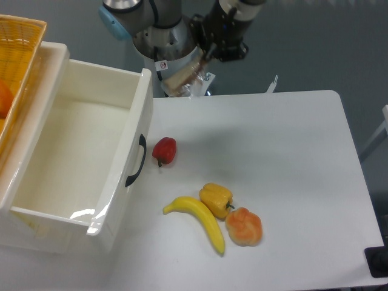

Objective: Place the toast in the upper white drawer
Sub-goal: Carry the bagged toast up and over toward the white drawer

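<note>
**Toast in the air, drawer lies left + toward camera from it**

Near edge first: banana [197, 220], yellow pepper [216, 198] and orange bun [244, 226] bunched together at the table's [291, 157] front, touching or nearly so. Red pepper [164, 150] sits just right of the drawer handle [136, 160]. None of these matter for the move.

Upper white drawer [79, 151] is pulled out at left, open top, inside looks bare. Wicker basket [15, 54] beyond it in the far-left corner, w/ something orange inside.

Far back: gripper [205, 56] is up high near the robot base, off the table's back edge. Jaws pinch the toast [182, 77] by its upper-right end; the wrapped slice hangs down-left from the jaws, long axis slanted, low end pointing toward the drawer. Toast is clear of the table, not yet over the drawer; its near corner appears just right of the drawer's back-right wall.

Key relation: drawer opening lies left + nearer the camera from the toast. Judgement: carry step, next needs travel that way, then lower + release.
</note>
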`<action>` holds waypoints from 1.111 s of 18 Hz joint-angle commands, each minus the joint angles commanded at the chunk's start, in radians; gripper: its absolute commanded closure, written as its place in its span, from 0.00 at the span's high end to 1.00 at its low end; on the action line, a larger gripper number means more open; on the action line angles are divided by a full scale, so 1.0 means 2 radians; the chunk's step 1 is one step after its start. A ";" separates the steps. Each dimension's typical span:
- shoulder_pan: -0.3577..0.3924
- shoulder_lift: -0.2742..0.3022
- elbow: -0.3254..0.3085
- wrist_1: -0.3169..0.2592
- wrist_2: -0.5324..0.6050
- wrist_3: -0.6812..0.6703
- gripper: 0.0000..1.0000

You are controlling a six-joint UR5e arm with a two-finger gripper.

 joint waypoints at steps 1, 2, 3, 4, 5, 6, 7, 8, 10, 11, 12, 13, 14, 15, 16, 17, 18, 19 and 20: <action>0.005 0.006 0.000 -0.001 -0.011 0.000 0.00; 0.010 0.011 0.002 -0.001 -0.024 0.000 0.00; 0.011 0.013 0.005 -0.005 -0.033 0.000 0.00; 0.011 0.014 0.008 -0.014 -0.035 0.000 0.00; 0.011 0.014 0.011 -0.021 -0.035 0.001 0.00; 0.011 0.014 0.011 -0.024 -0.036 0.002 0.00; 0.011 0.015 0.011 -0.025 -0.040 0.004 0.00; 0.011 0.015 0.013 -0.025 -0.045 0.005 0.00; 0.019 0.015 0.021 -0.031 -0.054 0.005 0.00; 0.030 0.015 0.024 -0.034 -0.062 0.005 0.00; 0.039 0.018 0.027 -0.035 -0.073 0.005 0.00; 0.048 0.019 0.030 -0.036 -0.082 0.005 0.00; 0.054 0.022 0.031 -0.038 -0.088 0.005 0.00; 0.054 0.024 0.031 -0.041 -0.091 0.005 0.00; 0.054 0.025 0.031 -0.041 -0.092 0.005 0.00; 0.054 0.025 0.031 -0.041 -0.097 0.005 0.00; 0.054 0.024 0.032 -0.041 -0.104 0.005 0.00; 0.054 0.025 0.032 -0.041 -0.114 0.005 0.00; 0.054 0.027 0.032 -0.041 -0.121 0.003 0.00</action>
